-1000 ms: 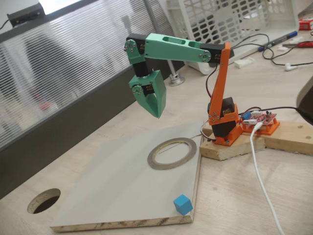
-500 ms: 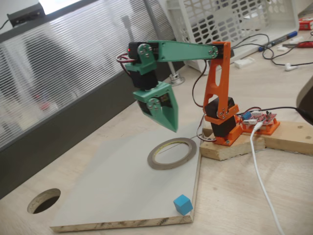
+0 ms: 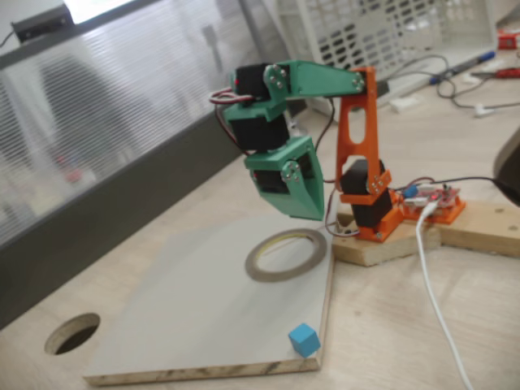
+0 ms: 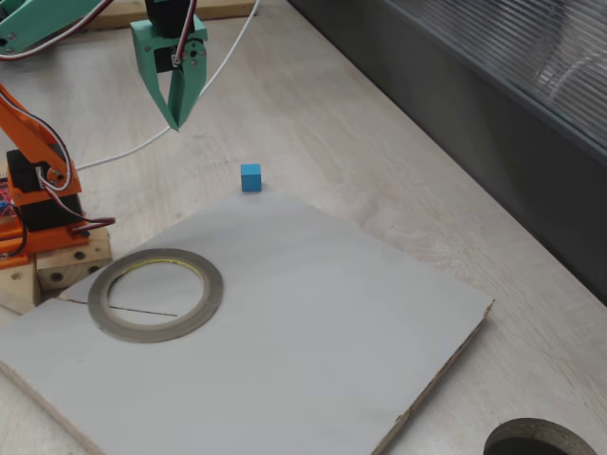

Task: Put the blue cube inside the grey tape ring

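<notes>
1. While the cube (image 3: 304, 339) sits at a corner of the grey board (image 3: 203, 317), right against the board's edges, the gripper (image 4: 174, 121) hangs in the air above the scene, empty.
2. Its green jaws meet in a single point, tips together, aimed downward.
3. Relative to the cube, the ring (image 3: 286, 253) lies flat farther in on the board, well apart, near the board's edge on the arm's side.
4. Between cube and ring the board is bare grey surface.
5. Past the cube's corner the wooden table (image 4: 313, 123) lies open; a white cable (image 3: 435, 305) runs over it, off to the cube's right in a fixed view.
6. At the far end of the board's front edge from the cube, a round hole (image 3: 73, 333) is cut through the table, just off the board.
7. Beyond the ring from the cube, the orange base (image 3: 370, 213) stands on a wood block (image 3: 382, 244), beside the board's edge.
</notes>
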`<move>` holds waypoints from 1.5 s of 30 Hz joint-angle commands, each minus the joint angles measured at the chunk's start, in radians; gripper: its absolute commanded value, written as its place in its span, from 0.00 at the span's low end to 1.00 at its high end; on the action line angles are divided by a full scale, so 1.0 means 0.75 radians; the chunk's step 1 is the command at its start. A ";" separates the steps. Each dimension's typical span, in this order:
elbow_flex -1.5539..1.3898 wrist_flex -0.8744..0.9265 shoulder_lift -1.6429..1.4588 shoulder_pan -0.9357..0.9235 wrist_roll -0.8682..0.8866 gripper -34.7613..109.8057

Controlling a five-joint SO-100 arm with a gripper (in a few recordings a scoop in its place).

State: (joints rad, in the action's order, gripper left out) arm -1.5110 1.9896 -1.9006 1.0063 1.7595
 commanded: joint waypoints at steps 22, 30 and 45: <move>0.012 0.027 -0.008 0.012 0.010 0.23; 0.012 0.027 -0.008 0.014 0.006 0.23; -0.086 0.025 0.035 0.202 0.006 0.23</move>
State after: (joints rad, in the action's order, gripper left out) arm -1.5708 1.9896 -1.8669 1.1459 1.7610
